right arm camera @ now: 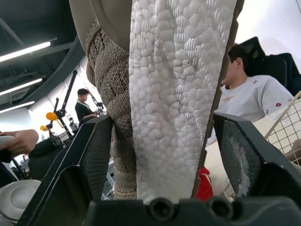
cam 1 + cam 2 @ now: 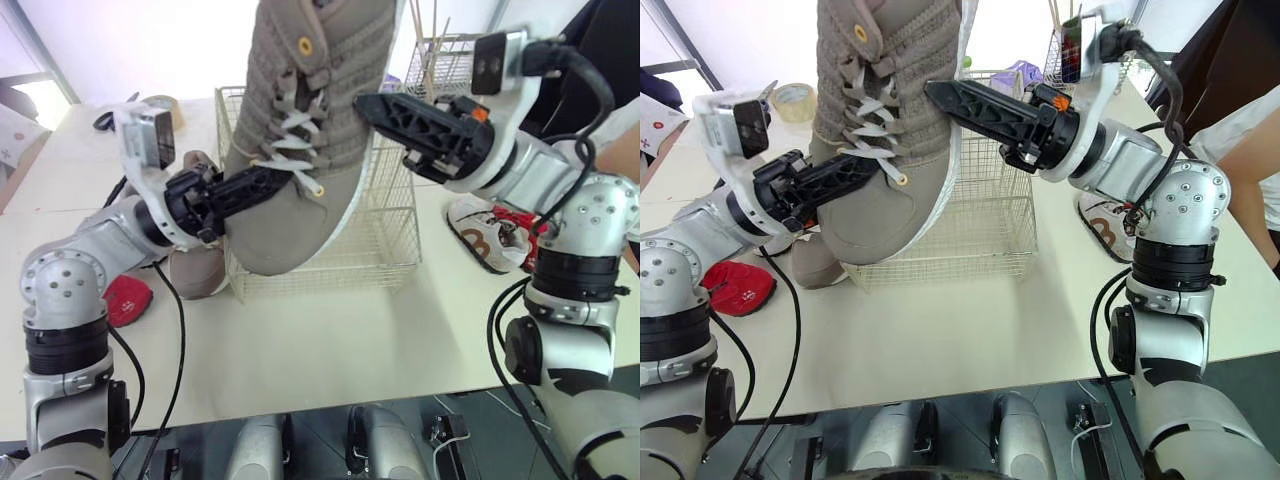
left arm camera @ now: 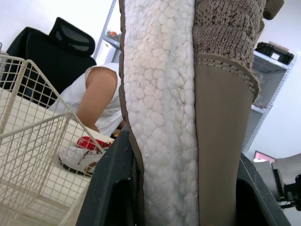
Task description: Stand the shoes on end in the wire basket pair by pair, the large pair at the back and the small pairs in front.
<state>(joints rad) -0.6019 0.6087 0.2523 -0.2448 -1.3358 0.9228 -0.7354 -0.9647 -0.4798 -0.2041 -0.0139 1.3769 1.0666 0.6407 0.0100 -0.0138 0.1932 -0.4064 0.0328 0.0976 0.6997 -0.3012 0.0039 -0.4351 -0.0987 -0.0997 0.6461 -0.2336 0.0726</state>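
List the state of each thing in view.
Large taupe sneaker: held up, toe down, laced.
Left gripper: fingers shut on the sneaker.
Right gripper: fingers closing on the sneaker.
Wire basket: upright, visible part empty.
Second taupe sneaker: on the table.
Small red shoe: on the table.

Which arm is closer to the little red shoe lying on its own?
Left. The left arm is right beside the red shoe, its jaws clamping the big shoe. The right arm is on the wire basket's other side.

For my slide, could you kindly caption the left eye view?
Left gripper holds grey shoe near wire basket as right gripper closes on it.
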